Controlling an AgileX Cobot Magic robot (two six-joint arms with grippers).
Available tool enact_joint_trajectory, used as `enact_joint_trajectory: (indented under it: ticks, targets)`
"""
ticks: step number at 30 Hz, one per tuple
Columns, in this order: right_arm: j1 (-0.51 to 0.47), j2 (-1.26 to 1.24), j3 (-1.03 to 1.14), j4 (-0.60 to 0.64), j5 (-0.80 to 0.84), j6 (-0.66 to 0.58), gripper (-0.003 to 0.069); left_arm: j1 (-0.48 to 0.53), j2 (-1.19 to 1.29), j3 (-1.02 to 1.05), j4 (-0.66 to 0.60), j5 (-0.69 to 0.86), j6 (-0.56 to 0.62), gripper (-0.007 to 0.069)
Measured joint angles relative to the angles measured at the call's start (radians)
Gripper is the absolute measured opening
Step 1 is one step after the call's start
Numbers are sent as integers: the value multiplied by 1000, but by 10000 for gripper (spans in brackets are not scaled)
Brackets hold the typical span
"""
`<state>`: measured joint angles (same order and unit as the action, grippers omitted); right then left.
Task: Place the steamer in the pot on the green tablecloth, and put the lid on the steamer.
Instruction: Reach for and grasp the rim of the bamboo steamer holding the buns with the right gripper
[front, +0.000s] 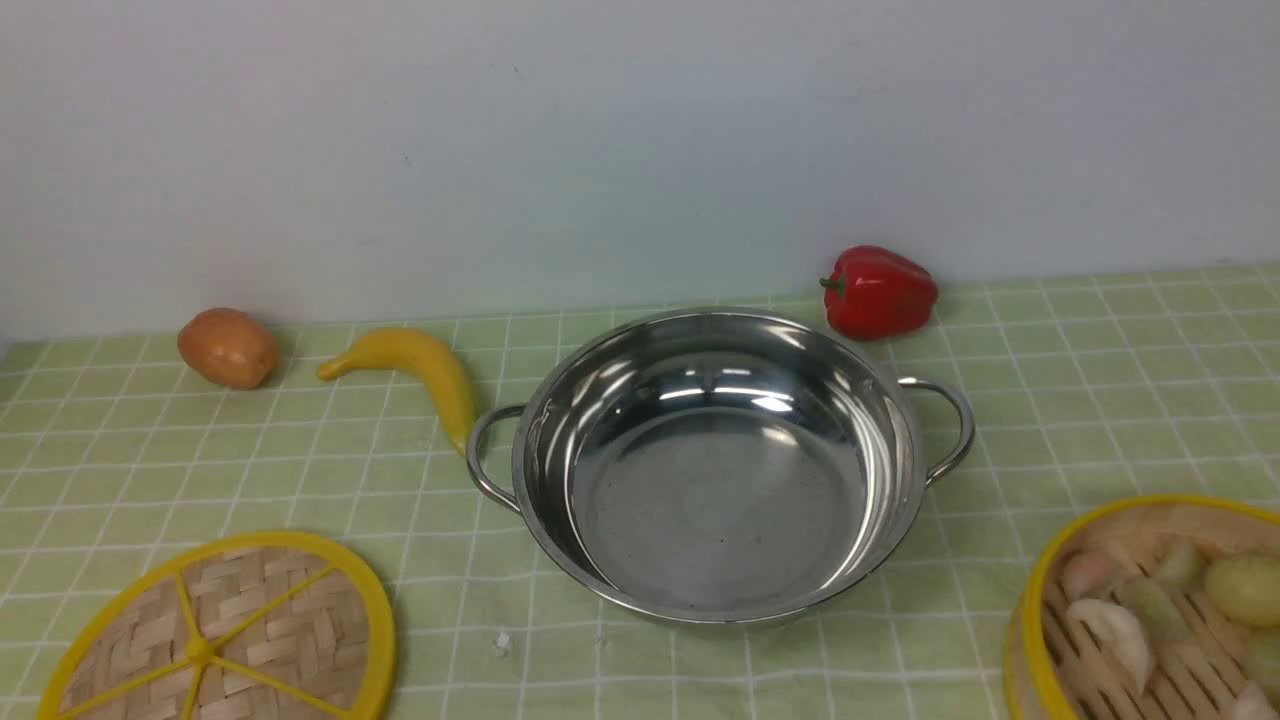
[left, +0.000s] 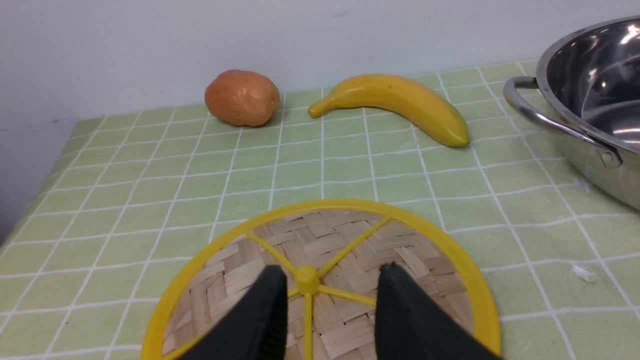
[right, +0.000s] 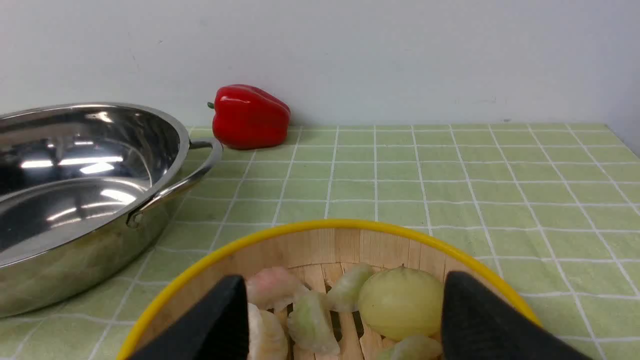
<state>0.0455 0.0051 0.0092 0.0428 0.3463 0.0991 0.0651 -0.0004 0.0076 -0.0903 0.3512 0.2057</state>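
Standing wide apart, the right fingers (right: 220, 315) hung open over the steamer (right: 320, 250), 1 on each side of its dumplings and gripping nothing, while the left fingers (left: 265, 310) were parted around the hub of the lid (left: 325, 235), also holding nothing. Steamer and lid both lay on the green tablecloth (front: 1100, 400), right and left of the empty pot (front: 560, 440), so step 1, taking hold of the steamer, looked to be in hand. The next move likely called for the right fingers to drop onto the basket's wall, close, and lift it over the pot's rim.
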Motion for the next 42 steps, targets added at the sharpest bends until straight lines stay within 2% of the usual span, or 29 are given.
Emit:
enact_joint_trajectory:
  ticks: [34,38,42]
  targets:
    - [0,0,0,0,0,0,505,0,0,0,0,0,0,243]
    - [0,0,-3,13,-68,10,505,0,0,0,0,0,0,243]
    - [0,-1,-140,45,-66,23,505,0,0,0,0,0,0,243]
